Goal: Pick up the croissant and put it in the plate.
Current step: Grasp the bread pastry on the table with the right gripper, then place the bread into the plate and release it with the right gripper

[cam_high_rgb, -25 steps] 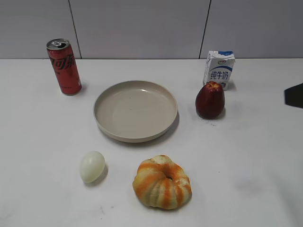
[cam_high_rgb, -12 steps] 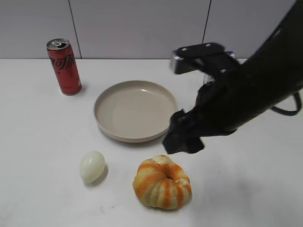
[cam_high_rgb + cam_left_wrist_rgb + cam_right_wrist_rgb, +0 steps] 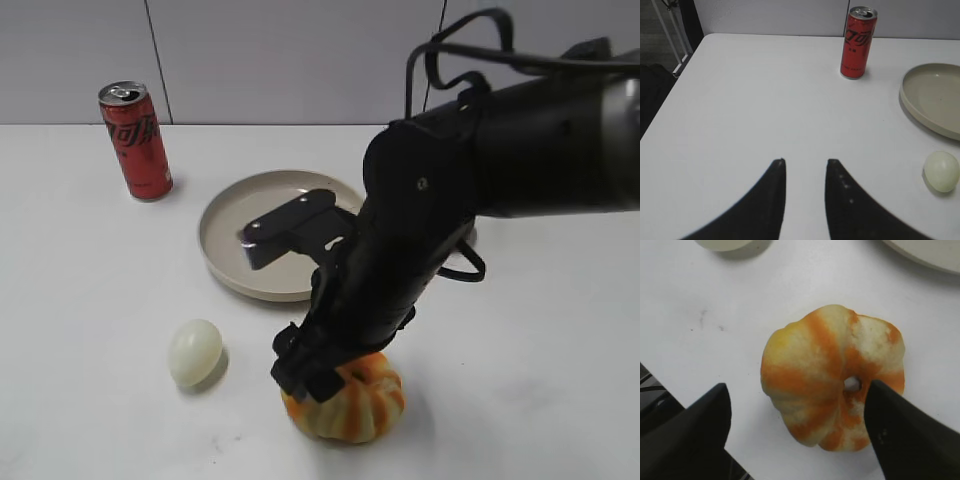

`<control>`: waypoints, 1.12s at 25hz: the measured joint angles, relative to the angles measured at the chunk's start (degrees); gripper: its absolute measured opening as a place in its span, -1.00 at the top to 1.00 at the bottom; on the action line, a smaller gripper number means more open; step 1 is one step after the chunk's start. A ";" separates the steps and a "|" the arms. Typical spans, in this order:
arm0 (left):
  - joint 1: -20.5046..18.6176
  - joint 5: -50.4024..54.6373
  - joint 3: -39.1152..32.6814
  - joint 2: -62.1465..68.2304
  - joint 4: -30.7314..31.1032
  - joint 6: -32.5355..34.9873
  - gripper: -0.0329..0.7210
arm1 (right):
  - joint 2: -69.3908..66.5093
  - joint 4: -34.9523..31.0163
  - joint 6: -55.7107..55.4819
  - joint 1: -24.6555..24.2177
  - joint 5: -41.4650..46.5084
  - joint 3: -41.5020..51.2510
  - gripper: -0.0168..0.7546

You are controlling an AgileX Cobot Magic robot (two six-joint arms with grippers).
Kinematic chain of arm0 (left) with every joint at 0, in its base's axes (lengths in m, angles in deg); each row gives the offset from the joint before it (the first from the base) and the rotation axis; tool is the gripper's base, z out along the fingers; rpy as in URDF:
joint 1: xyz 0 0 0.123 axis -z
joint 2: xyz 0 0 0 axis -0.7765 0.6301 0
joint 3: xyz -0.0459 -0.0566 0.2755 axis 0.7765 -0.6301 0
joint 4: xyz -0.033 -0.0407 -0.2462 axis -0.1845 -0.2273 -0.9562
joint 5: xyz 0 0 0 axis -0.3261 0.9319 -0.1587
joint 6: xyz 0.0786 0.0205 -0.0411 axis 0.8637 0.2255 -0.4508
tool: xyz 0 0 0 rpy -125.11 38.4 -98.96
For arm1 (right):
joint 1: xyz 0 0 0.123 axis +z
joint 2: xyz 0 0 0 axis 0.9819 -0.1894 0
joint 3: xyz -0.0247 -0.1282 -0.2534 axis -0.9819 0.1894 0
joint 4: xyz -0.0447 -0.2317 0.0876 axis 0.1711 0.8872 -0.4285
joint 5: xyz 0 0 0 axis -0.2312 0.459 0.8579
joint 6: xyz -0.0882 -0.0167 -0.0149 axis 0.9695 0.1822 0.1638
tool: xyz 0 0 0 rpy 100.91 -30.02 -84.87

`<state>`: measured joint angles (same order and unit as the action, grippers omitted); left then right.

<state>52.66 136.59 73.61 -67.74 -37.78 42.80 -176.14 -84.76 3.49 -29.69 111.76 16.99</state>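
The croissant (image 3: 352, 408), ribbed with orange and cream stripes, lies on the white table in front of the beige plate (image 3: 222, 250). My right gripper (image 3: 318, 368) hangs right over it, hiding its top. In the right wrist view the gripper (image 3: 798, 386) is open wide. The right finger overlaps the croissant (image 3: 825, 370) beside its centre hole, and the left finger stands apart from it. My left gripper (image 3: 805, 161) is open and empty over bare table at the left, far from the croissant. It does not show in the exterior view.
A pale egg (image 3: 195, 352) lies left of the croissant. A red can (image 3: 135, 140) stands at the back left. The right arm hides the back right of the table. The left wrist view shows the can (image 3: 857, 42), plate (image 3: 935, 95) and egg (image 3: 942, 171).
The right arm has swung in from the right edge, crossed in front of the plate, and come down over the croissant. The croissant, egg and plate have not moved.
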 joint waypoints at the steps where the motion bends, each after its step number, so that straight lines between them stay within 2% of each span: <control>1: 0.00 0.00 0.00 0.00 0.00 0.00 0.38 | -1.12 0.15 -0.03 0.00 -0.07 -0.07 -0.64; 5: 0.00 0.00 0.00 0.00 0.00 0.00 0.38 | -5.26 0.28 -0.03 0.04 -0.58 -0.07 -0.54; 7: 0.00 0.00 0.00 0.00 0.00 0.00 0.38 | -6.36 0.23 -0.03 0.06 -0.98 -0.40 -0.36; 9: 0.00 0.00 0.00 0.00 0.00 0.00 0.38 | -6.62 0.23 -0.10 0.11 -1.16 -0.46 -0.09; 11: 0.00 0.00 0.00 0.00 0.00 0.00 0.38 | -6.62 0.66 -0.10 0.11 -1.16 -0.58 0.30; 13: 0.00 0.00 0.00 0.00 0.00 0.00 0.38 | -6.62 1.33 -0.10 0.11 0.10 -1.30 0.62; 19: 0.00 0.00 0.00 0.00 0.00 0.00 0.38 | -4.69 2.02 0.13 0.11 8.76 -7.05 0.64; 23: 0.00 0.00 0.00 0.00 0.00 0.00 0.38 | -1.23 3.76 0.20 0.11 12.91 -14.86 0.64; 28: 0.00 0.00 0.00 0.00 0.00 0.00 0.38 | -3.24 7.88 0.15 -1.14 13.75 -26.48 0.64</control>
<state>52.66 136.59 73.61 -67.74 -37.78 42.80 -179.39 -76.88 3.65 -30.83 125.50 -9.49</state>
